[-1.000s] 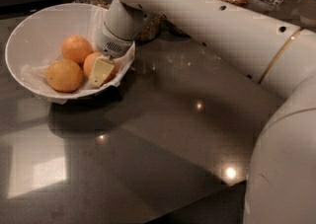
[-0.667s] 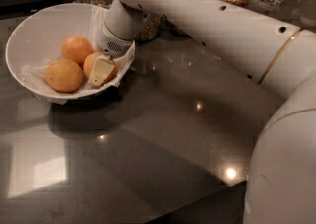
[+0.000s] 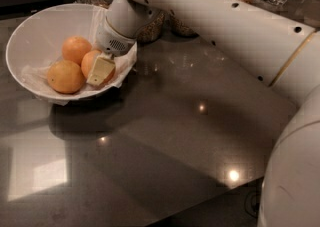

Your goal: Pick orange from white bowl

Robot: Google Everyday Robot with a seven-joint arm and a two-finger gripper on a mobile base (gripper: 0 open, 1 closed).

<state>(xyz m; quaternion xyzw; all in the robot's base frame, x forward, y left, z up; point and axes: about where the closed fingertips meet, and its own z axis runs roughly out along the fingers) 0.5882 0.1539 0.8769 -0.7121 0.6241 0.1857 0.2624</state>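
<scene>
My pincer [image 3: 99, 68] hangs low at the end of my wrist [image 3: 121, 27], pointing steeply down. Above and to its right my arm [image 3: 220, 18] stretches away toward my body [image 3: 295, 176].

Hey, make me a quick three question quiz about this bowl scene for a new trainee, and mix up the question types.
1. How many oranges lie in the white bowl?
2. True or false: the gripper is over the bare table, outside the bowl.
3. Which orange is the gripper at: A the rightmost orange, B the front-left one, C the rear one?
Key: 1 three; 2 false; 3 A.
</scene>
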